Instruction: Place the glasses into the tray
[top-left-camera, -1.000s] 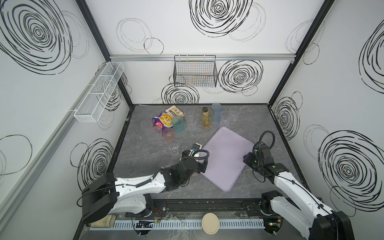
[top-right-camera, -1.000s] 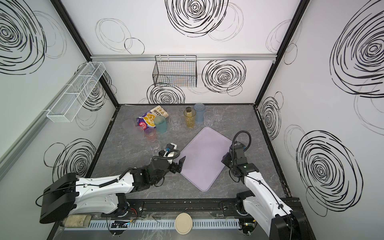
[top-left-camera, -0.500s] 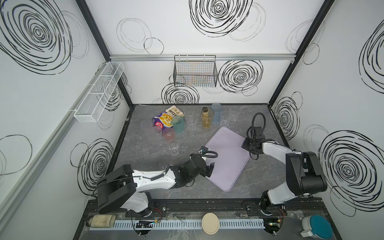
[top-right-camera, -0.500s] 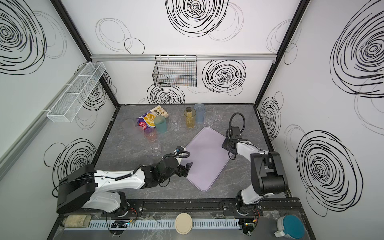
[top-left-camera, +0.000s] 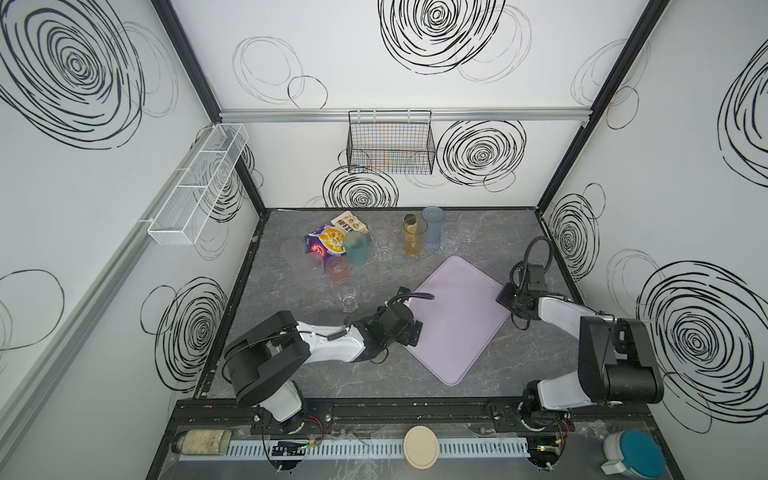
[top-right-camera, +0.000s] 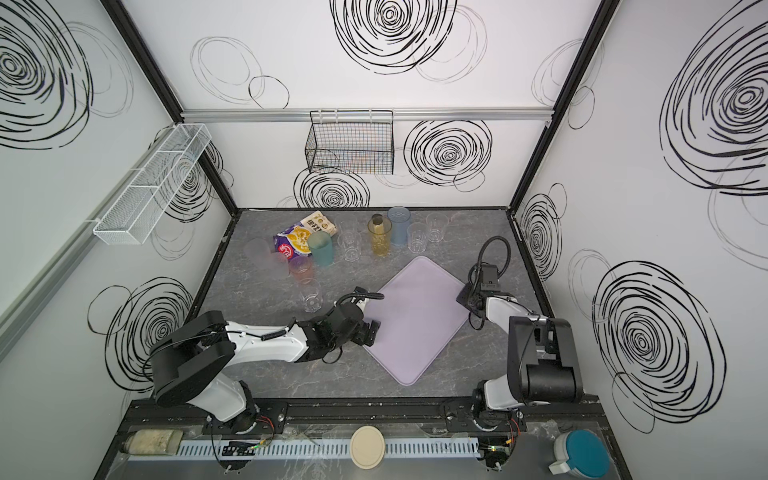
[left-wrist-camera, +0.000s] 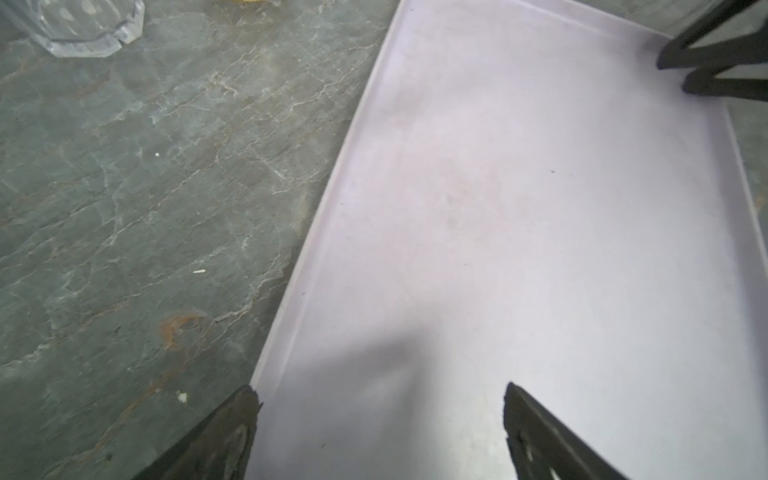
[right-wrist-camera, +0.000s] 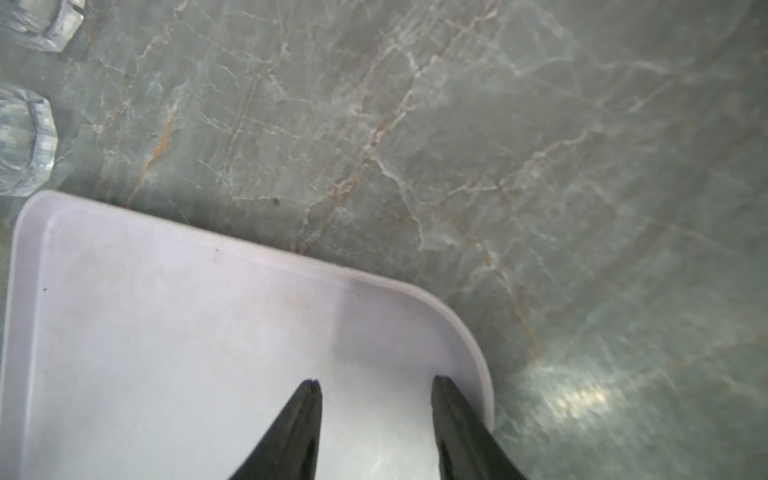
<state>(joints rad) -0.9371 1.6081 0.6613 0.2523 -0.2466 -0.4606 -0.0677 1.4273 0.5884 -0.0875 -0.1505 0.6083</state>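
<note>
The lavender tray (top-left-camera: 457, 320) (top-right-camera: 419, 324) lies slantwise on the grey marble table with nothing in it. My left gripper (top-left-camera: 415, 332) (left-wrist-camera: 380, 395) is open wide and low over the tray's left edge, one finger at the rim. Over the tray's right corner my right gripper (top-left-camera: 505, 297) (right-wrist-camera: 376, 382) is open, nothing between its fingers. The glasses stand outside the tray. A short clear one (top-left-camera: 348, 297) (left-wrist-camera: 79, 25) is nearest my left gripper. Further back stand pink (top-left-camera: 336, 268), teal (top-left-camera: 356, 248), amber (top-left-camera: 414, 237), blue (top-left-camera: 433, 226), frosted (top-left-camera: 291, 251) and several clear ones (top-left-camera: 450, 237) (right-wrist-camera: 25, 141).
Two snack bags (top-left-camera: 328, 243) lie behind the teal glass. A small black-capped jar (top-left-camera: 410, 218) stands behind the amber glass. A black wire basket (top-left-camera: 390, 143) hangs on the back wall, a white mesh basket (top-left-camera: 199, 185) on the left wall.
My left gripper has come down at the tray's left edge. The right arm has swung back, bringing its gripper to the tray's right corner. The glasses have stayed put, but the tray has shifted slightly.
</note>
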